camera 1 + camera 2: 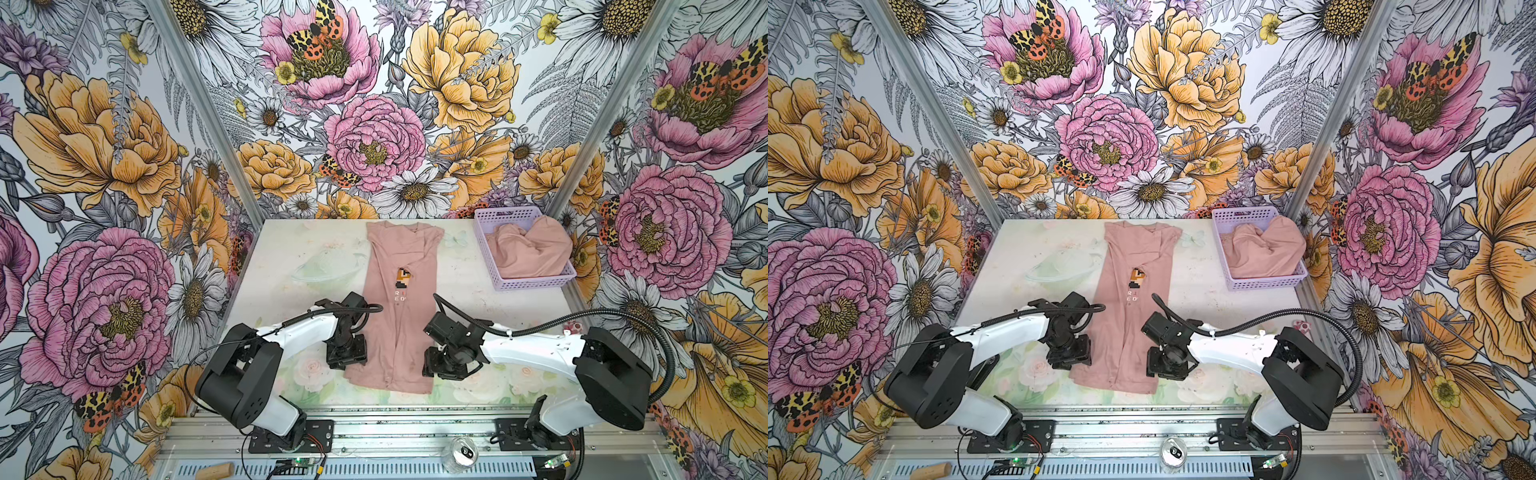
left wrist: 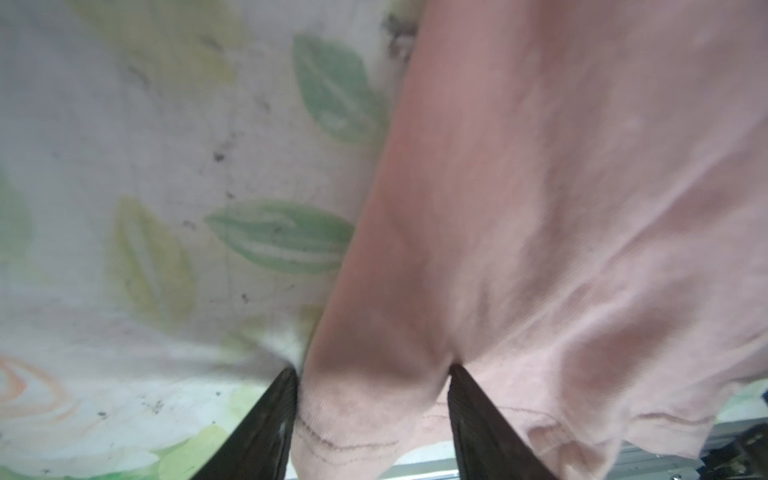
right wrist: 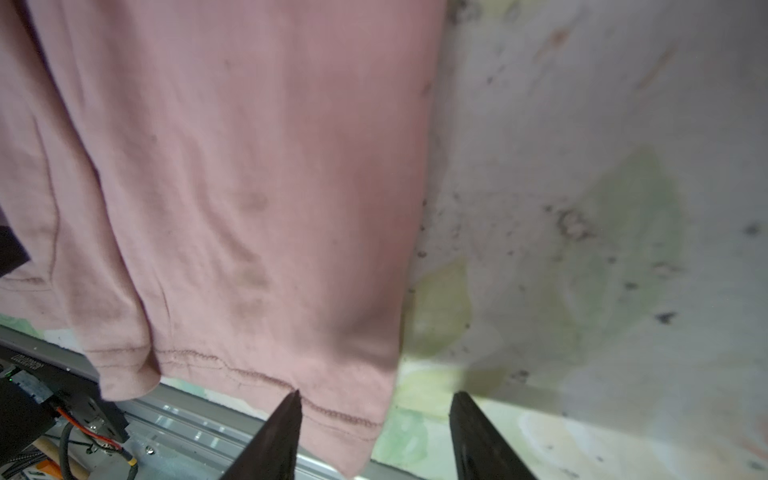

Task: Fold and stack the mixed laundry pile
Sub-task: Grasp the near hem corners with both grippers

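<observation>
Top views: I see the T-shirt (image 1: 399,307) lying flat down the middle of the table (image 1: 490,307), sides folded inward into a narrow strip. Its long axis runs from the collar at the far edge to the hem at the near edge. My left gripper (image 1: 347,353) sits at the strip's left edge near the hem and my right gripper (image 1: 440,361) at its right edge, each about equally close to its own corner. More pink cloth (image 1: 1262,253) is heaped in the basket (image 1: 1233,220) at the far right.

Left wrist view: the jaws stand apart, straddling the hem corner of the T-shirt (image 2: 540,208); cloth fills the gap between the fingers (image 2: 270,415), but I cannot tell whether they pinch it yet.

Right wrist view: the jaws are spread; one of the fingers (image 3: 278,436) lies over the hem (image 3: 257,374) and the other over bare table, so the shirt's edge runs between them. No firm pinch shows.

I judge the coming fold carries the hem toward the collar.
</observation>
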You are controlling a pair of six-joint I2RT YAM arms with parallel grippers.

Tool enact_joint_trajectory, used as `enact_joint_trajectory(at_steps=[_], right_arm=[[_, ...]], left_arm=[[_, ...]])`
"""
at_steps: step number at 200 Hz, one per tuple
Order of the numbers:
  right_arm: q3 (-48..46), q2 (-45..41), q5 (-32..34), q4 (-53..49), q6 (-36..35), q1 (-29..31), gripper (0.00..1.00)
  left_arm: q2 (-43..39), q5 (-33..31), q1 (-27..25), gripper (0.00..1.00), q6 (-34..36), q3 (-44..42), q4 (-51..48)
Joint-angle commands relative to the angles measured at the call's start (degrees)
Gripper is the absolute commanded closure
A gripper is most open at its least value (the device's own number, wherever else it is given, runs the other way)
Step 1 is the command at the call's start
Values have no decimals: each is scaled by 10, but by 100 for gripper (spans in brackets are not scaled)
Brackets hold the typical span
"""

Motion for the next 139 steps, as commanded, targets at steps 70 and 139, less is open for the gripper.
enact_joint_trajectory(at_steps=[70, 139], right_arm=[[-21, 18, 9, 56, 88, 40, 71], [-32, 1, 11, 53, 86, 34, 100]], left_arm=[[-22, -22, -6, 43, -44, -35, -7], [-16, -16, -30, 56, -50, -43, -7]])
